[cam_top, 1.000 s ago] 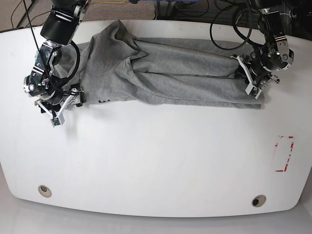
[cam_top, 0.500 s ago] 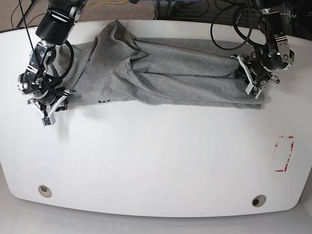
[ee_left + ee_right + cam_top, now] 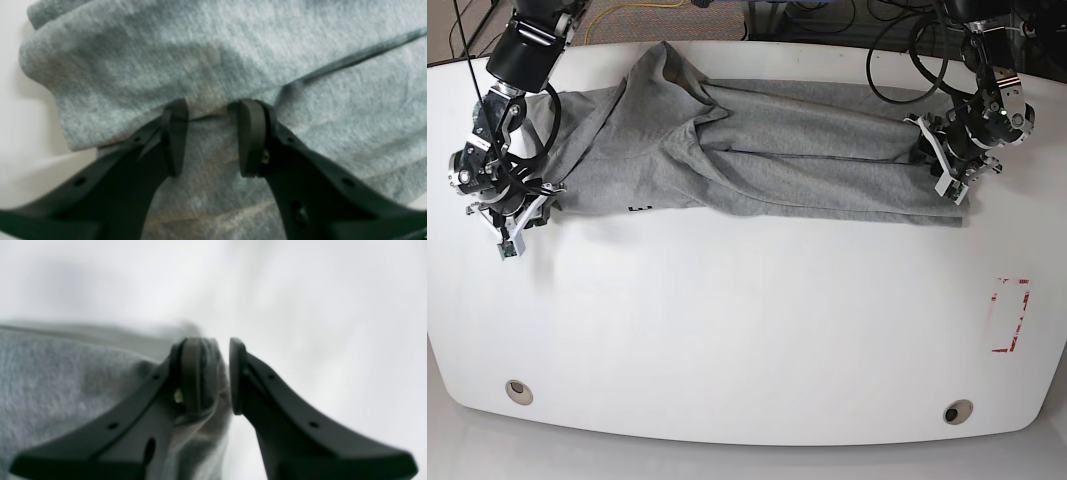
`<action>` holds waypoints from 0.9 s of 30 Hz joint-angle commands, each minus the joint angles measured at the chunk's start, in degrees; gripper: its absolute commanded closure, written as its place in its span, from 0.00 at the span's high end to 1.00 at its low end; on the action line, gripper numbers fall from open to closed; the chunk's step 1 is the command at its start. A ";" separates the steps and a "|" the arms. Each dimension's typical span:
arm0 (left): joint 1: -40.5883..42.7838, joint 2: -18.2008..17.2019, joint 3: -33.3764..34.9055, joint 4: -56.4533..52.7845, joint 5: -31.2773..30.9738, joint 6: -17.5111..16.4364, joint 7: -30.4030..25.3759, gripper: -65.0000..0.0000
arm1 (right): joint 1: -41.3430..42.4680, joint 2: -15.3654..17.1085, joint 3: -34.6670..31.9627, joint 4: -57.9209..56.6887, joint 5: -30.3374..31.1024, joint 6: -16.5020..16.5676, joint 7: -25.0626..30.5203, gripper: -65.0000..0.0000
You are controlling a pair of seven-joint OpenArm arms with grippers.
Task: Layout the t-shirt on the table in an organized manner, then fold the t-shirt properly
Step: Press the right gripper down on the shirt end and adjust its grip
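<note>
T-shirt [image 3: 757, 150] is being stretched along the far side of the table [image 3: 747, 330], pinched at one end.

One end is under the part-open left gripper [image 3: 210, 136], the opposite edge is being clamped by the right gripper [image 3: 222, 373].

The t-shirt [image 3: 757, 150] spans the far table [image 3: 747, 330]; the near half lies open.

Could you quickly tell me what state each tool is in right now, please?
Left tool: part open over a fold of the grey t-shirt.
Right tool: closed on the t-shirt's edge.
</note>
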 commanded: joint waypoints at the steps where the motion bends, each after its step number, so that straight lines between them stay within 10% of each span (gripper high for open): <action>1: 0.74 -0.09 0.16 -1.17 3.25 0.36 4.65 0.37 | 1.13 1.86 0.18 1.11 0.63 -0.14 0.94 0.20; 27: 0.56 -0.71 0.25 -1.53 3.25 0.36 4.65 0.37 | -3.71 7.66 1.50 1.37 1.07 -0.14 0.85 0.20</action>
